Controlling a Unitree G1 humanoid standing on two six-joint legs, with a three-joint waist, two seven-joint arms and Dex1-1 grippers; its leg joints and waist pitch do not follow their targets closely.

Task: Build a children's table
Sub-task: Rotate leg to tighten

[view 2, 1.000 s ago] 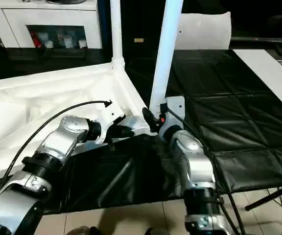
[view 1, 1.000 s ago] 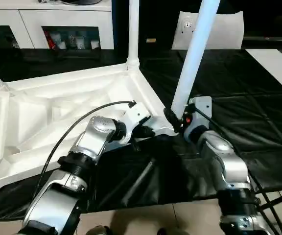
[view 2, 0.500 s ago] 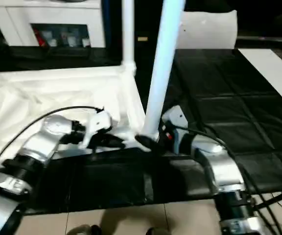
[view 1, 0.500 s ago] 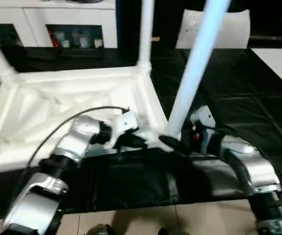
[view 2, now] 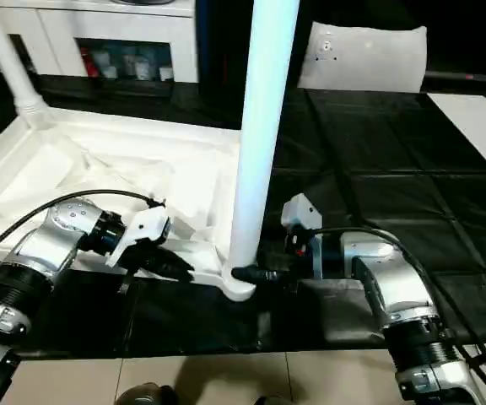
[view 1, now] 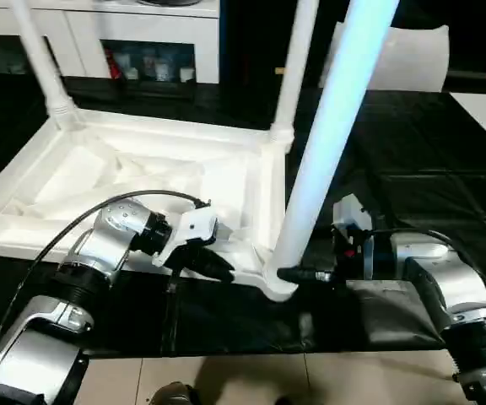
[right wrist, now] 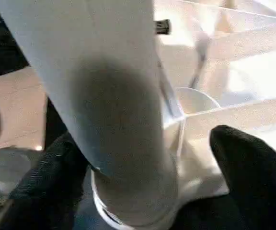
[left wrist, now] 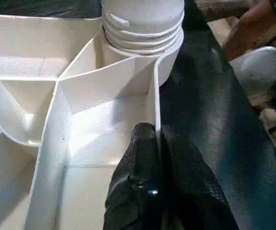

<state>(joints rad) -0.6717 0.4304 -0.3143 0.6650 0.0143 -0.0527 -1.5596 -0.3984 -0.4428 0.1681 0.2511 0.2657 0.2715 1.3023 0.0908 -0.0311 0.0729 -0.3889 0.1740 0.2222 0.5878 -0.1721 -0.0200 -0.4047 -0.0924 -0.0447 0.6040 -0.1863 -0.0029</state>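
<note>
Left fingers (left wrist: 145, 158) pinching tabletop rim (left wrist: 156, 96) to steady it, right fingers (right wrist: 243, 158) spread around near-corner leg (view 1: 327, 143) for seating

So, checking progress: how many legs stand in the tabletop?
3: one at the near corner, one at the far right corner, one at the far left. A fourth may be out of view.
</note>
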